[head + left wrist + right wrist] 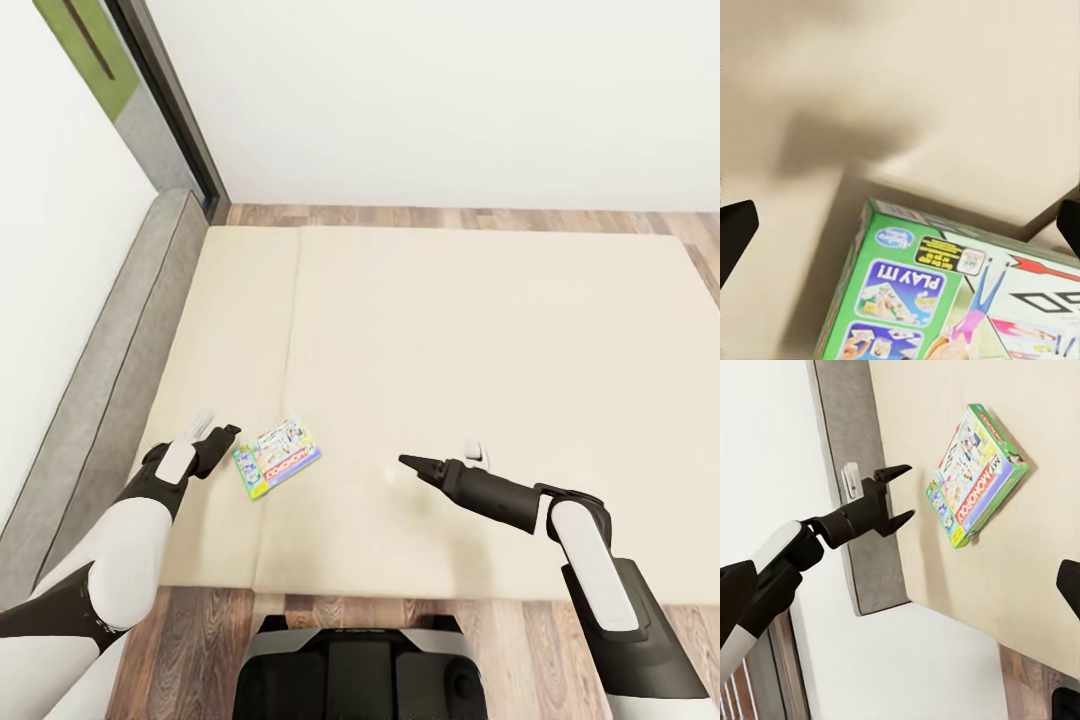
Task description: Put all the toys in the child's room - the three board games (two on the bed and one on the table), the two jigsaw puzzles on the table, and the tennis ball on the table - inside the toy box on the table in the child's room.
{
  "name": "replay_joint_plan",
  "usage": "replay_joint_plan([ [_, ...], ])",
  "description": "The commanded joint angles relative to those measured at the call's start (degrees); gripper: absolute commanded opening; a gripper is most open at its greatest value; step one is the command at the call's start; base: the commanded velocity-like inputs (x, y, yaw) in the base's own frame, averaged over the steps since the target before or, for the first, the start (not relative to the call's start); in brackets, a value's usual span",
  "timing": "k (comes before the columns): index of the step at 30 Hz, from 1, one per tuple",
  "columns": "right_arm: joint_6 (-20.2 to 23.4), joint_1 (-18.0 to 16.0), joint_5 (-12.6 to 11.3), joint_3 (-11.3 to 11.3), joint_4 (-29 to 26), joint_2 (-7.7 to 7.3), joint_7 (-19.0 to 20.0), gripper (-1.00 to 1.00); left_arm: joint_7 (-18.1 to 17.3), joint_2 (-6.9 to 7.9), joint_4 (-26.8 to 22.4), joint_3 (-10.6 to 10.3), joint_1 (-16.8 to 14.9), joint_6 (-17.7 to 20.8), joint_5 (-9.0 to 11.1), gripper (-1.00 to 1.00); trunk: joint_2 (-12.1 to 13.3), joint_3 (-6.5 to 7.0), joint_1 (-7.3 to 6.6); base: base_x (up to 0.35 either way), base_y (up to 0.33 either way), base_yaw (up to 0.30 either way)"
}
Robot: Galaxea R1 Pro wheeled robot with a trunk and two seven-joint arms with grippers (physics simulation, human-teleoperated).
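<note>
Green-edged flat cardboard Monopoly game box (277, 457) is lying at lower left of the head frame on the broad beige bed (500, 350). Left gripper (222, 437) is hovering just beside it, fingers wide, seemingly lining up to straddle an edge. Right gripper (408, 462) is idling apart; its fingers are open.

We see bright, even light over the broad beige mattress (480, 380). In the left wrist view the green-edged printed game box (952, 292) throws a soft shadow on this mattress, and that picture is a little blurred only on the mattress.
</note>
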Motion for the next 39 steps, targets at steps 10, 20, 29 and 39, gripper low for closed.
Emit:
replay_joint_plan([
  [10,0.12,-3.55,0.4,-0.09,-0.01,-0.08,4.55,1.0,0.36,-0.16,-0.07,0.13,-0.02,-0.54,0.7,1.0,-0.06,-0.97,0.02,0.0,0.0,0.0],
  [20,0.12,-7.38,0.33,0.04,-0.01,0.19,9.01,1.0,0.29,-0.18,-0.01,0.14,-0.02,-1.22,0.73,1.0,-0.06,-1.89,0.02,0.0,0.0,0.002],
  [29,0.12,-8.1,0.3,0.14,-0.01,0.25,9.47,1.0,0.26,-1.51,0.03,0.13,-0.02,-1.28,0.75,1.0,-0.06,-2.58,0.02,0.0,0.0,0.033],
  [39,0.12,-8.17,0.3,0.15,-0.01,0.21,9.52,1.0,0.1,-2.23,0.03,0.15,-0.02,-1.28,0.74,1.0,-0.06,-2.69,0.02,0.0,0.0,0.006],
])
